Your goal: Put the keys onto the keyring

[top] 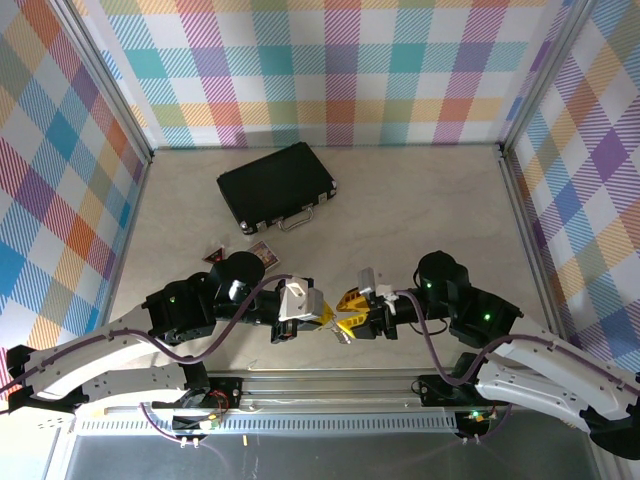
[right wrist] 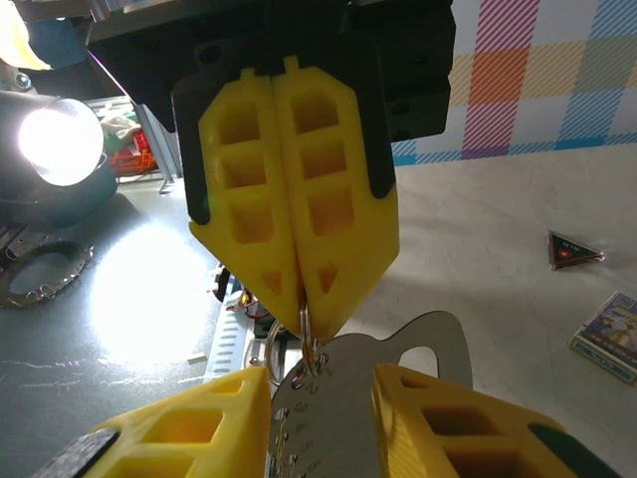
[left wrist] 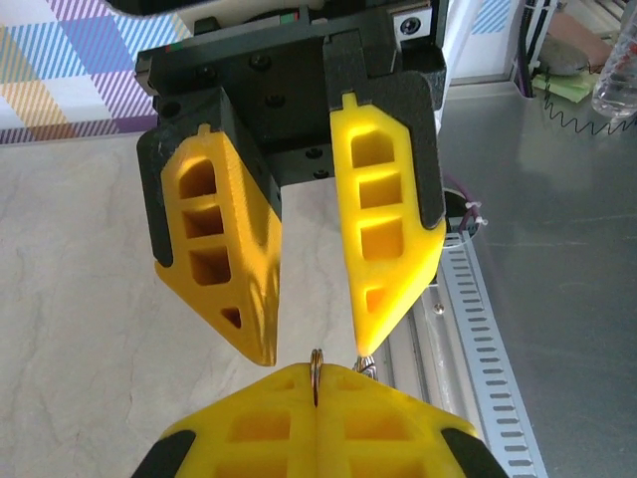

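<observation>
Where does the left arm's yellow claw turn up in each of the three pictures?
Top external: left gripper low, just left of centre, facing the right gripper.
Left wrist: left gripper at the bottom edge, shut.
Right wrist: left gripper upper centre, pointing down.
Shared landmark: the keyring pinched in its tips.

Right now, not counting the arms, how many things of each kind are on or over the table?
Black carrying case: 1
Key: 1
Keyring: 1
Dark triangular piece: 1
Small printed box: 1
Total: 5
</observation>
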`<action>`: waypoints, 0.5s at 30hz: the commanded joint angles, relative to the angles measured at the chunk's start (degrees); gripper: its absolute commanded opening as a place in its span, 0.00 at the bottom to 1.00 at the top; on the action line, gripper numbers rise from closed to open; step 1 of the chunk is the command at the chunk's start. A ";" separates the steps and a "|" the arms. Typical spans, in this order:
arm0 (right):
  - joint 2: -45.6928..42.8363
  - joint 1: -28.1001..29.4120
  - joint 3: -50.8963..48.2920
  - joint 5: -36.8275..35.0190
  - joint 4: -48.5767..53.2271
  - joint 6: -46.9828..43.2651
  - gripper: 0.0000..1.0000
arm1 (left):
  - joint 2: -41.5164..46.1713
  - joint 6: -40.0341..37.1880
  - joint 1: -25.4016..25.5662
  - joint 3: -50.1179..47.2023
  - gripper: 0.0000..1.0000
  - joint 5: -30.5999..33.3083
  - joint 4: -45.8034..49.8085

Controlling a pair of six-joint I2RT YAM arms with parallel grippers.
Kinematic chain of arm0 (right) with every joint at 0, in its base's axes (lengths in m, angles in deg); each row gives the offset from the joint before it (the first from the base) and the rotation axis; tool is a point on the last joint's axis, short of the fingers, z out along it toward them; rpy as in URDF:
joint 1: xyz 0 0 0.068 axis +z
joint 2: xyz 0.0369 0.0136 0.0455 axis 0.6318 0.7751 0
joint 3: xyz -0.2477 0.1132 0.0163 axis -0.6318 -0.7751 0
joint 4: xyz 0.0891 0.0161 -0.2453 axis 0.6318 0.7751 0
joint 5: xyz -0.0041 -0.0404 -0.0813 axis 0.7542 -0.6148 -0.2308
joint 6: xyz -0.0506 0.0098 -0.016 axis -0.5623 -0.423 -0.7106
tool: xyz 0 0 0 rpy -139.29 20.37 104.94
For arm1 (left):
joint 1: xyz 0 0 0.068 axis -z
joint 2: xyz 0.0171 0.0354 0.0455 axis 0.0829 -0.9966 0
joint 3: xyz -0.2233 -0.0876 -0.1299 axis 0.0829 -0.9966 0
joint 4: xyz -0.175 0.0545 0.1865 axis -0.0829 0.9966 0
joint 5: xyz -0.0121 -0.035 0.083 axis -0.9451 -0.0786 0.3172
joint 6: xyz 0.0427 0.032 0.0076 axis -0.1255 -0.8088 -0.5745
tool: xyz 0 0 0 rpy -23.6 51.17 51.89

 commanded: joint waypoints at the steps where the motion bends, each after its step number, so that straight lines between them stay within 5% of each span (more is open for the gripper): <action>1: 0.24 0.59 -0.34 -0.05 -2.27 0.11 0.33 | -0.14 -0.94 0.55 0.08 0.00 -0.34 -2.48; 15: 2.01 1.49 -0.36 -1.68 -2.87 0.83 0.13 | -0.49 -0.84 0.55 -0.25 0.00 -0.01 -2.77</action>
